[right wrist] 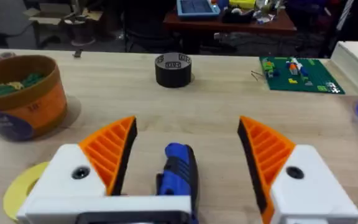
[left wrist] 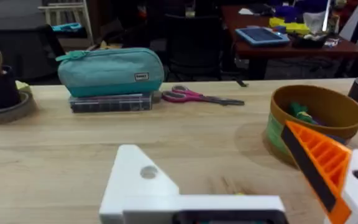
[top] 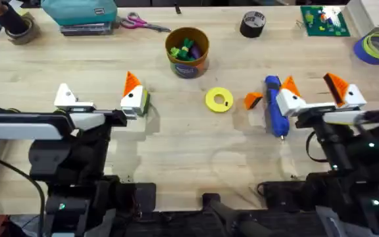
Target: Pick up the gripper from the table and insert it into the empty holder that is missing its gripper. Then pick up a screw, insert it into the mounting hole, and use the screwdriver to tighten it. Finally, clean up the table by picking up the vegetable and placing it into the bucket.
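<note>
My left gripper (top: 101, 99) (left wrist: 213, 149) stands open. Its left finger is the bare white holder (top: 66, 97) (left wrist: 138, 180), with a round mounting hole (left wrist: 148, 172). Its right finger carries an orange ribbed pad (top: 131, 82) (left wrist: 316, 162). The small yellow-green vegetable (top: 145, 100) lies against that right finger. The loose orange gripper (top: 253, 100) lies on the table just left of the blue screwdriver (top: 275, 108) (right wrist: 178, 171). My right gripper (top: 316, 93) (right wrist: 186, 124) is open, and the screwdriver lies between its fingers. The bucket (top: 187, 51) (left wrist: 316, 118) (right wrist: 23, 99) holds green and purple toys. The screw is out of view.
A flat yellow disc (top: 219, 99) lies between the arms. A black tape roll (top: 252, 24) (right wrist: 173, 70), a green board (top: 324, 21), a blue tape roll (top: 377, 47), scissors (top: 143, 24) and a teal pouch (top: 81, 14) line the far edge.
</note>
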Robot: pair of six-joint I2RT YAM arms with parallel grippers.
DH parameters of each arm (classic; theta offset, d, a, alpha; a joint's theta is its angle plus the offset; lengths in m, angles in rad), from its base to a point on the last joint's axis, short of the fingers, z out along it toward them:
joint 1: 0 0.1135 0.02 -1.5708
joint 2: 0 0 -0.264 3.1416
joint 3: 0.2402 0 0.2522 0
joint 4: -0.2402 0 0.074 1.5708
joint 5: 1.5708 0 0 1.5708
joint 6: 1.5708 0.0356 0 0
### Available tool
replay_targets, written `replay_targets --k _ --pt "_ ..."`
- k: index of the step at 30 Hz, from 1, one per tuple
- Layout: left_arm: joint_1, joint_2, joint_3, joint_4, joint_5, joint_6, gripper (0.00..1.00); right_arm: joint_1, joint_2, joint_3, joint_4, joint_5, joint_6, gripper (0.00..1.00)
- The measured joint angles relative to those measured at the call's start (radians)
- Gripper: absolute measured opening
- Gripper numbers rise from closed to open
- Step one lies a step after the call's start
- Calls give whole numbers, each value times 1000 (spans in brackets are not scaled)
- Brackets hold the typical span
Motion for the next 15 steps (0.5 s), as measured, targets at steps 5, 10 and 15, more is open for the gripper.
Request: replay_targets --k 5,10,15 --pt "0 5 142 -180 11 -23 986 0 3 135 -43 0 28 995" --pt "0 89 378 -341 11 -30 986 0 15 334 -143 0 36 996" --pt "0 268 603 -449 11 -33 986 0 109 507 -248 0 39 995"
